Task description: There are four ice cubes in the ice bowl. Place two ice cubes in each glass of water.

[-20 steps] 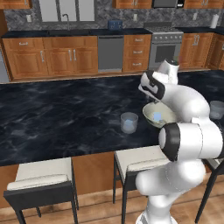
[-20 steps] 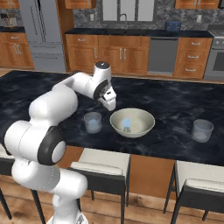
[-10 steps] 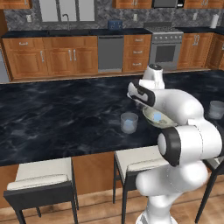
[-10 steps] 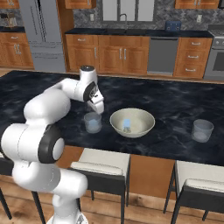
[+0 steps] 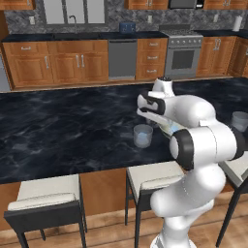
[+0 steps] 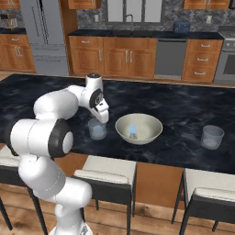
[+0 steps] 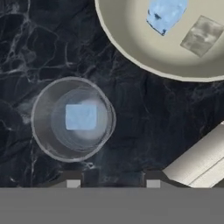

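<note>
White arm bends low over the counter, its parted, empty gripper (image 7: 113, 177) pointing down above the left glass (image 6: 97, 129), beside the ice bowl (image 6: 138, 129).

Near glass (image 6: 97, 129) set just left of the ice bowl (image 6: 138, 129) on the counter (image 6: 183, 105), one ice cube (image 7: 81, 117) in it, more cubes (image 7: 165, 14) left in the bowl, second glass (image 6: 212, 137) parked well off to the right, stools (image 6: 105, 170) tucked in front.

We lose most of the ice bowl (image 5: 170, 127) behind the arm in the left base view. In the hand view its rim (image 7: 131, 57) runs off the top and right edges — the pale square (image 7: 201, 35) inside is too faint for us to name.
</note>
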